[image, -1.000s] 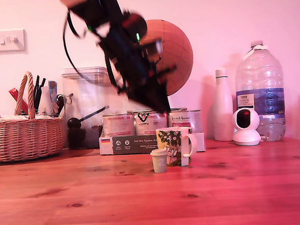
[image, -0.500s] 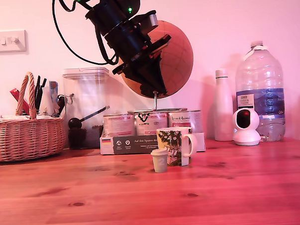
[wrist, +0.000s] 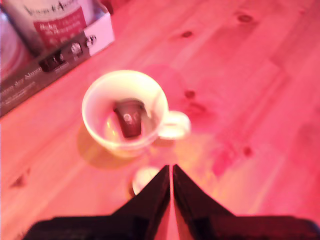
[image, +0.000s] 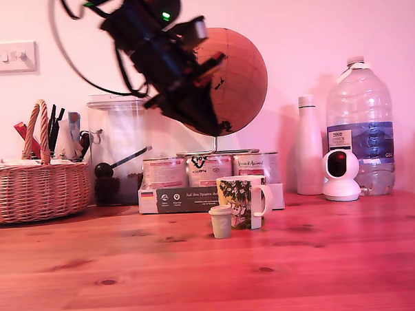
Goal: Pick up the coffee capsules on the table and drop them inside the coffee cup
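Observation:
The coffee cup (image: pixel 238 195), a white mug with green foliage print, stands mid-table with its handle toward the exterior view's right. A pale coffee capsule (image: pixel 221 222) stands upright just in front of it, on the exterior view's left side. In the wrist view a dark capsule (wrist: pixel 130 117) lies inside the cup (wrist: pixel 95 130). The pale capsule (wrist: pixel 144 179) shows partly behind my fingers (wrist: pixel 157 192). My gripper (image: pixel 217 129) hangs high above the cup, a little to its left, in front of the globe. Its fingers are pressed together with nothing between them (wrist: pixel 171 171).
Behind the cup are a dark box (image: pixel 189 199) and three labelled tins (image: pixel 208 169). A wicker basket (image: pixel 37 190) stands at the exterior view's left, with a clear container (image: pixel 121 145) and a globe (image: pixel 238 78) behind. A white bottle (image: pixel 308 148), a white camera (image: pixel 340 174) and a water jug (image: pixel 361 128) stand at the right.
The arm has stayed high above the cup and shifted slightly toward the exterior view's left. The pale capsule and the cup have not moved.

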Available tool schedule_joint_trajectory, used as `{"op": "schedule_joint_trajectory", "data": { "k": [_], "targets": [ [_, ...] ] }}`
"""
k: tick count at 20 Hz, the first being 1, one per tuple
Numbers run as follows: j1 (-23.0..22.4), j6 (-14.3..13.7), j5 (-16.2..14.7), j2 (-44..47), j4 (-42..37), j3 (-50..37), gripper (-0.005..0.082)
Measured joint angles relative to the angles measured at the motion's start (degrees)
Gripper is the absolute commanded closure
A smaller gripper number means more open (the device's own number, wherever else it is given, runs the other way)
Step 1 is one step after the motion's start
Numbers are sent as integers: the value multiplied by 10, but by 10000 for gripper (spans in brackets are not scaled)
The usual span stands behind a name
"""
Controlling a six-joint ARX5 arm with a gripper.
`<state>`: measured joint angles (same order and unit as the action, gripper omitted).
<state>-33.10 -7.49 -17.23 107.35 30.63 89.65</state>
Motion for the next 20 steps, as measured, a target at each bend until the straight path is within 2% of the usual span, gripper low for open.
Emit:
{"op": "schedule_joint_trajectory", "data": {
  "k": [5,9,20],
  "targets": [
    [0,13,0,-100,-87,-110,793],
    [0,25,-1,-164,-186,-202,793],
    [0,55,-3,-275,-391,-439,793]
  ]
}}
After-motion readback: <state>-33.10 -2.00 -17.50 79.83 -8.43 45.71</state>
